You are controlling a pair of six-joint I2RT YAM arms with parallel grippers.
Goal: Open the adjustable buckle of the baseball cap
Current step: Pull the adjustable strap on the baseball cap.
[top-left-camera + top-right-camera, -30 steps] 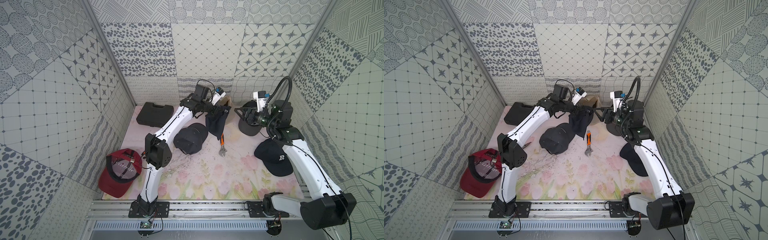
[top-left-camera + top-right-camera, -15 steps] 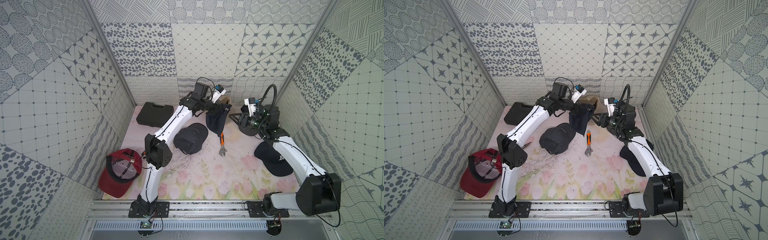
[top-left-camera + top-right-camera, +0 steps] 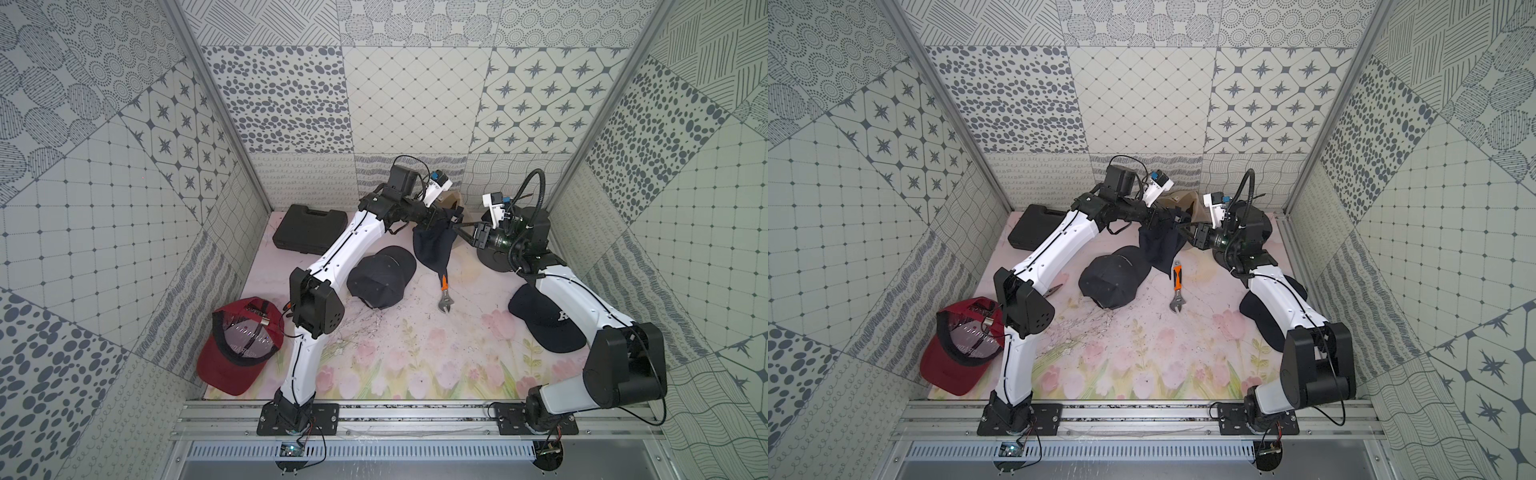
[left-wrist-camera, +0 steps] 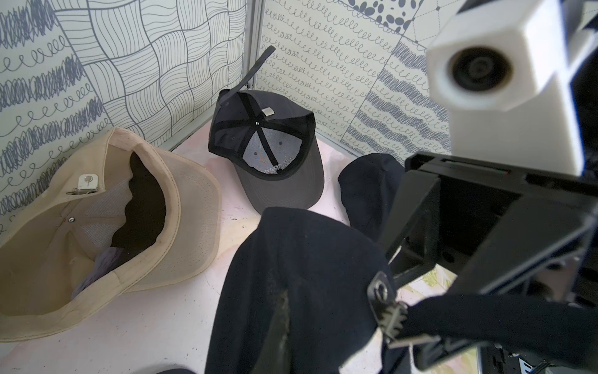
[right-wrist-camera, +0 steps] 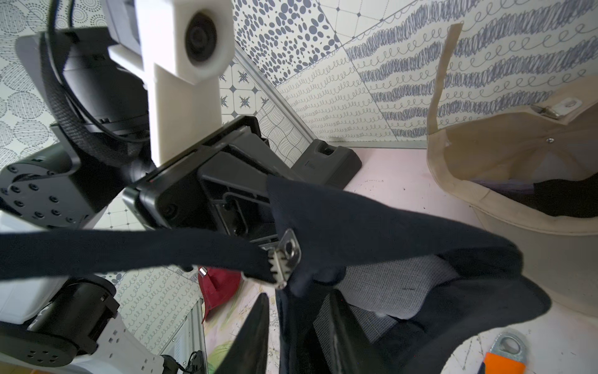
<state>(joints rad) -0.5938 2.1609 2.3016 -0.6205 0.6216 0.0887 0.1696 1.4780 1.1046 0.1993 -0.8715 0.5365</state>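
Up close, the buckle [image 5: 284, 255] is a small silver clasp with a toothed flap and a round eyelet; a dark strap [image 5: 129, 249] leaves it as one straight, taut band. It sits at the back edge of the navy cap [image 3: 432, 249], whose grey lining shows inside. The left gripper [image 3: 438, 218] is clamped on that edge beside the buckle. The cap hangs above the far end of the wrench [image 3: 444, 293], its long axis near upright, tapering down toward the orange handle. The right gripper [image 3: 459, 227] has its fingers [image 5: 255, 333] apart on either side of the cap's rim; contact cannot be told. Right of the wrench, a black cap [image 3: 536, 322] bears a white letter, half hidden. Beyond the wrench, a grey cap [image 4: 284, 187] carries print too small to read.
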